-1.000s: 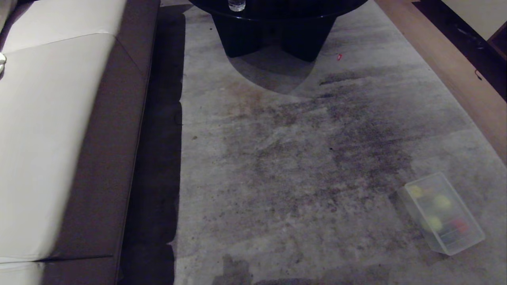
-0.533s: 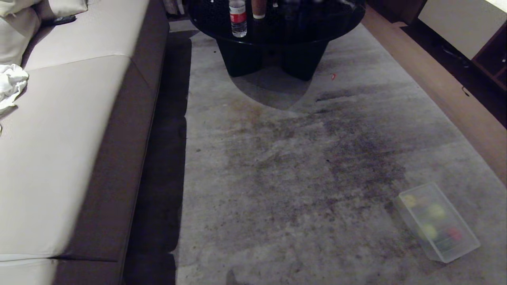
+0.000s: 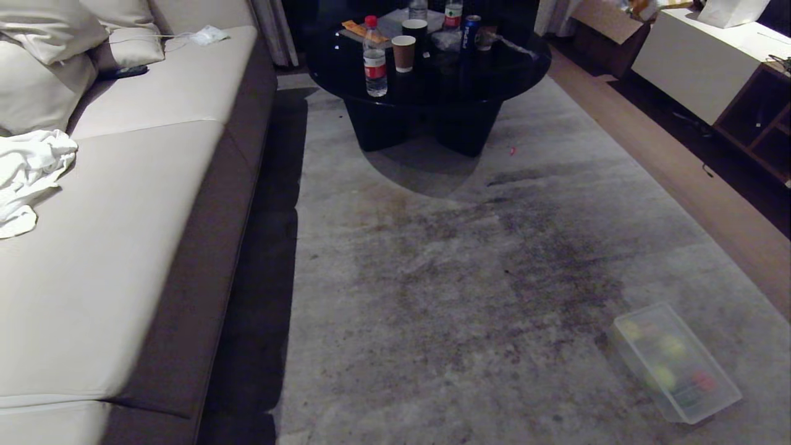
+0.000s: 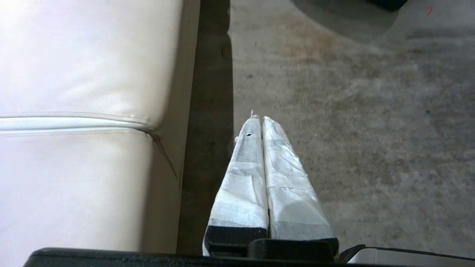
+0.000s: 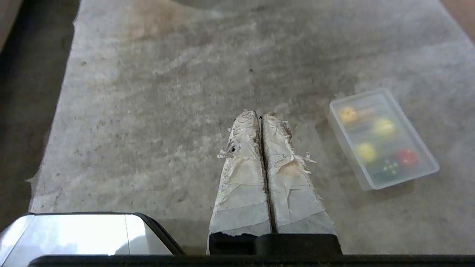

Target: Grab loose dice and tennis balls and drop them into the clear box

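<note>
**Both arms tucked, box filled and lying on the rug**

Head view: neither arm shows. The shallow clear plastic box (image 3: 675,363) sits on the mottled grey rug (image 3: 469,296) at about four o'clock, well apart from everything else, its long side slanted. Through its frosted walls blurred yellow-green blobs, probably the fuzzy tennis balls (image 3: 664,376), and a red spot can be made out. No loose ball or die lies on the visible rug, so by my judgement the collecting is done or nearly so. At nine o'clock runs the cream leather sofa (image 3: 123,259) with smooth seamed cushions and a crumpled white cloth (image 3: 28,173). At twelve o'clock stands the round black glossy coffee table (image 3: 426,80), bearing a clear water bottle with a red label (image 3: 375,59) and a brown paper cup (image 3: 403,53).

Left wrist view: the left gripper (image 4: 259,120), its tapered fingers wrapped in wrinkled white tape, is pressed together and holds nothing. It hangs over the dark gap between the sofa's front edge and the rug, idle by the look of it.

Right wrist view: the right gripper (image 5: 259,114), wrapped in frayed, dirtier tape, is likewise closed flat and empty, above bare rug. The clear box lies at about three o'clock of its tips, near but not touching. Inside are three round yellow things, whether balls or the yellow soft die I cannot tell, plus a red die (image 5: 407,157) and a dark green die (image 5: 387,169) with pale pips.
</note>
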`<state>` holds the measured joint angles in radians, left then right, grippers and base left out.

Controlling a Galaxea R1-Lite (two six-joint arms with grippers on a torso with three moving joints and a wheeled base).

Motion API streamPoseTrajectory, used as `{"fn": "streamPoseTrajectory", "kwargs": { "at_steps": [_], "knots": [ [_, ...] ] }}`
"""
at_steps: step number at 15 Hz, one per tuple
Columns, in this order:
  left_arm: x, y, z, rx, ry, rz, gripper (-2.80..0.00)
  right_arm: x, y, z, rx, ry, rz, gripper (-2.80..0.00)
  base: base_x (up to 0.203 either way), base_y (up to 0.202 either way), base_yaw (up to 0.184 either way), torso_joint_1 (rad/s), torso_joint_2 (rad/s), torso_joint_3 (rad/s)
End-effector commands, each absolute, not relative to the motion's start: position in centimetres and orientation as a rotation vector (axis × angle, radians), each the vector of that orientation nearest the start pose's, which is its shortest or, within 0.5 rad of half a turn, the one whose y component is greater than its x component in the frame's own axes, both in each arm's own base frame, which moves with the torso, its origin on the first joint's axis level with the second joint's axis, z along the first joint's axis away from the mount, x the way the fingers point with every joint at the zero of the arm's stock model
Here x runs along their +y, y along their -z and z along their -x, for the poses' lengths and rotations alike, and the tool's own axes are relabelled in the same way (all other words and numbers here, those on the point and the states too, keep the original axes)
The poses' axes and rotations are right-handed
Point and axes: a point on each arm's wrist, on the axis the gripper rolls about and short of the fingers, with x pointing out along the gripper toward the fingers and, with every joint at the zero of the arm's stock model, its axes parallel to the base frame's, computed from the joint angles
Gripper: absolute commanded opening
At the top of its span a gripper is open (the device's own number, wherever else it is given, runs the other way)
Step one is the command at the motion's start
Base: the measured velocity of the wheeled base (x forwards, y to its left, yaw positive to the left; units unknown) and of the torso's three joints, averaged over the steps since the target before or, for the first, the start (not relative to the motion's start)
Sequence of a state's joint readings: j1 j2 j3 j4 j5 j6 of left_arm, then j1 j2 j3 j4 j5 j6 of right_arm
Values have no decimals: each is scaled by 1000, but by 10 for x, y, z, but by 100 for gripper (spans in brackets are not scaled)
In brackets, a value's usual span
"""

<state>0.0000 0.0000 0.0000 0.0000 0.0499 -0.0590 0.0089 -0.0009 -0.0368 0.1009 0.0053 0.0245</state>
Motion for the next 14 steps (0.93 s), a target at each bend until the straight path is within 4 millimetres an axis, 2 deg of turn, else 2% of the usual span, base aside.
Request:
{"fn": "streamPoseTrajectory", "kwargs": {
  "at_steps": [1,14],
  "knots": [
    [1,-75,23,2,-51,60,-280,0,-75,26,66,-13,-24,-280,0,0,0,2,4,208],
    [1,-75,23,2,-51,60,-280,0,-75,26,66,-13,-26,-280,0,0,0,2,2,206]
  ]
}}
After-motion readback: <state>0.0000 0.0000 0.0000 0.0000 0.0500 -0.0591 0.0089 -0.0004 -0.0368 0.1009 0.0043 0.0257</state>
